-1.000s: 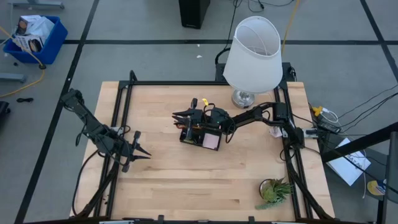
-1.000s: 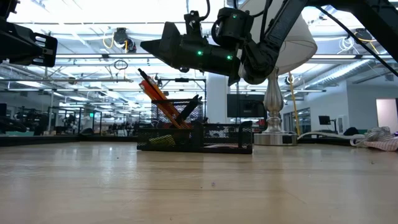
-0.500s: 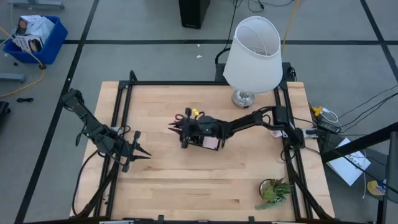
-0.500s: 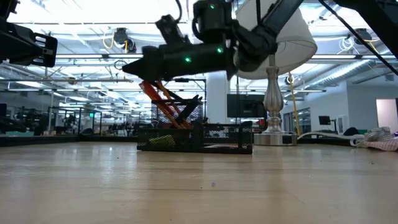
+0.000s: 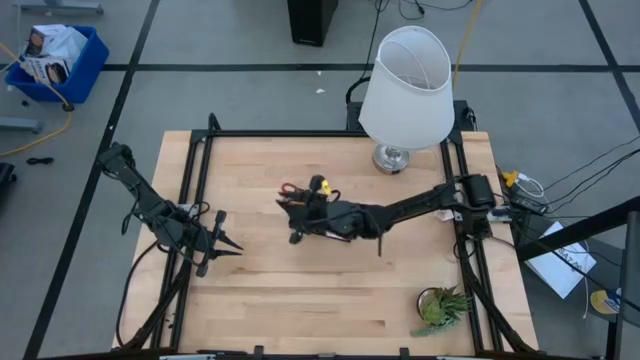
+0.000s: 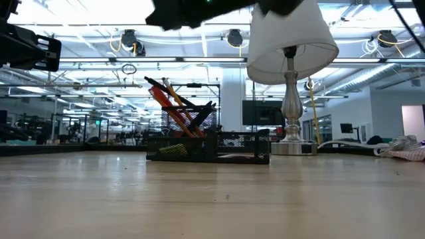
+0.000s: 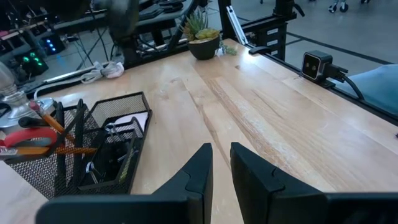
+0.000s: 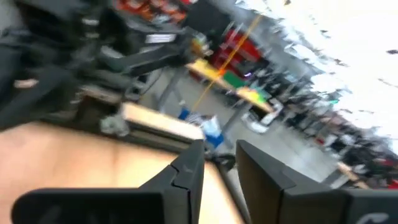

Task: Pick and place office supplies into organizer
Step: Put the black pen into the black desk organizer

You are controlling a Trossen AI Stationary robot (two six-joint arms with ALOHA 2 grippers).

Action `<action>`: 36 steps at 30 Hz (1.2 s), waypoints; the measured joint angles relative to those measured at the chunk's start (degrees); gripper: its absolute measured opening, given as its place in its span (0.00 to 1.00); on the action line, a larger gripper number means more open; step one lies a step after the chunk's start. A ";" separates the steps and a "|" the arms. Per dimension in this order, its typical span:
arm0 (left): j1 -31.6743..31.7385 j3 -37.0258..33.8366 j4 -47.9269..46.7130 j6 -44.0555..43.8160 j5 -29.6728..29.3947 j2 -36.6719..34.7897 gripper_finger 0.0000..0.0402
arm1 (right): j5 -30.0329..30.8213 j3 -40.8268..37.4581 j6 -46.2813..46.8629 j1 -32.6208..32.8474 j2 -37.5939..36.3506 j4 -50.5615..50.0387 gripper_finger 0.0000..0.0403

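Note:
The black mesh organizer stands mid-table. Orange pencils and the red-handled scissors lean in its taller section. A pale note pad lies in a low compartment, and a yellow-green piece shows through the mesh. My right gripper hovers high above the organizer, level and open, with nothing between its fingers; its arm covers most of the organizer from above. My left gripper waits slightly open at the table's left side, pointing at the organizer.
A white-shaded lamp stands on its metal foot at the far right, just behind the organizer. A small green potted plant sits at the near right corner. Bare wood stretches along the near side and the left half of the table.
My right gripper has risen from just above the pencils to well above the organizer. It has swung toward the table's near edge, rolled about its own line and come level. The organizer has stayed in place, but the pencils and pens in it have shifted.

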 joint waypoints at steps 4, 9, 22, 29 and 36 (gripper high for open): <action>0.02 -0.01 0.02 0.00 0.00 0.01 0.16 | 0.58 0.04 3.49 1.86 -2.65 -9.79 0.21; 0.02 0.00 0.02 0.00 -0.02 0.02 0.16 | 4.47 3.36 4.72 2.33 -0.50 -17.93 0.24; 0.02 0.00 0.02 0.00 -0.02 0.00 0.16 | 7.34 5.82 5.52 2.78 3.17 -25.09 0.55; 0.01 0.00 0.02 0.00 -0.02 0.00 0.16 | 6.32 5.73 2.70 2.16 6.15 -23.47 0.58; 0.02 0.00 -0.02 0.00 -0.01 0.00 0.16 | 5.88 5.77 2.55 0.72 6.47 -22.38 0.52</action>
